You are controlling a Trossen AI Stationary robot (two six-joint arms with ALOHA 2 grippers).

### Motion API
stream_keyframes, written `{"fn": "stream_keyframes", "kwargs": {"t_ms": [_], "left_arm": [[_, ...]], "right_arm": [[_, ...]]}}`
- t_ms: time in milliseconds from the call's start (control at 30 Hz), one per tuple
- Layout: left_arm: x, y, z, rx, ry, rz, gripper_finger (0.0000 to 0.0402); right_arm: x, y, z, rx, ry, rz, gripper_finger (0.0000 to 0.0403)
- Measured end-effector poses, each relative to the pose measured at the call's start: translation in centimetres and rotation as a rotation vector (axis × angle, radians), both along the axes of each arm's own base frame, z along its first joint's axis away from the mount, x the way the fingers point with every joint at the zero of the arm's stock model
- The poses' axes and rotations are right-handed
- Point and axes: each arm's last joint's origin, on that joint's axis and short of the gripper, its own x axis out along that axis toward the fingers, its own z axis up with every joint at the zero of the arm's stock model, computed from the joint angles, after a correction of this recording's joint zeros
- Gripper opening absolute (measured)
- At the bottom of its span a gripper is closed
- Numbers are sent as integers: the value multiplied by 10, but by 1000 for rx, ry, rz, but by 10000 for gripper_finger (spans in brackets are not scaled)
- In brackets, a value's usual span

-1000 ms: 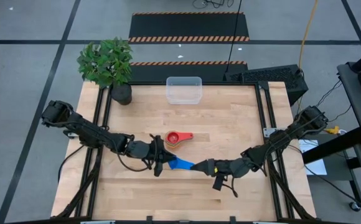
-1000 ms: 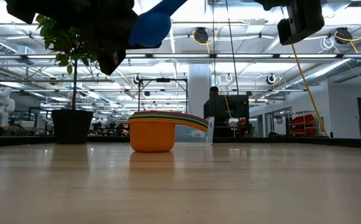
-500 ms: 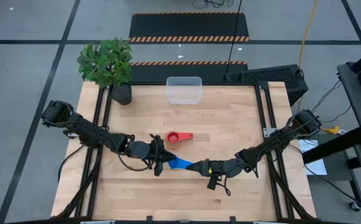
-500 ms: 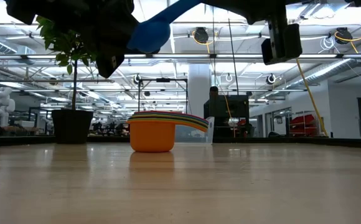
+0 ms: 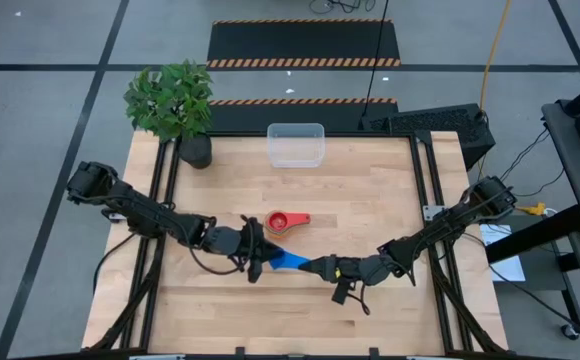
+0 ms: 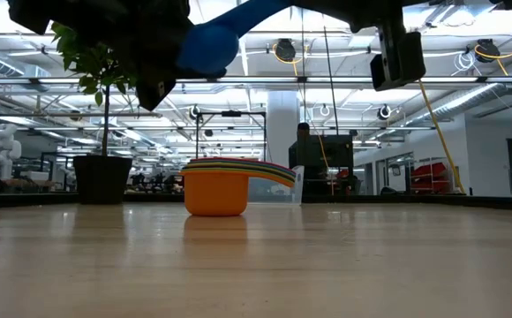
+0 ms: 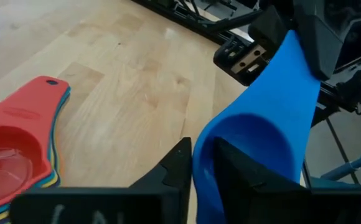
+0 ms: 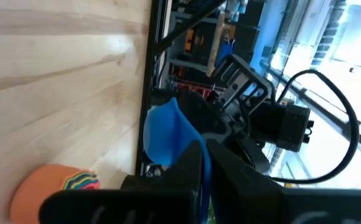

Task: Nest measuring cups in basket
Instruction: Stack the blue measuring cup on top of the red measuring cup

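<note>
Pale wooden table (image 5: 370,215), lab floor around it. Blue measuring cup (image 5: 288,262) held aloft at lower centre of the high view: round bowl, flat handle. Left gripper (image 5: 259,262) pinches its bowl rim; right gripper (image 5: 320,268) is clamped on its handle. Just above, the nested cups (image 5: 282,222), red uppermost, orange outermost. Clear basket (image 5: 295,144) at top centre, well apart.

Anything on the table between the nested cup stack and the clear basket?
No. In the high view only bare wood separates the stack from the basket.
</note>
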Motion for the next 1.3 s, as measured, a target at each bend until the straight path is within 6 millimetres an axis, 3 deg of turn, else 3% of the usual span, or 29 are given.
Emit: {"fn": "stream_keyframes", "kwargs": {"t_ms": [300,533,833,1300], "left_arm": [[-5,-8,6,146,-50,41,123],[-27,-7,34,188,-106,163,153],[-51,-23,52,251,-160,207,159],[-52,-25,52,287,-163,203,159]], "right_arm": [[2,-6,-1,107,-4,-69,1],[4,-21,-12,171,57,-102,0],[4,-47,-25,240,61,-117,0],[-5,-99,-40,512,-44,-95,0]]}}
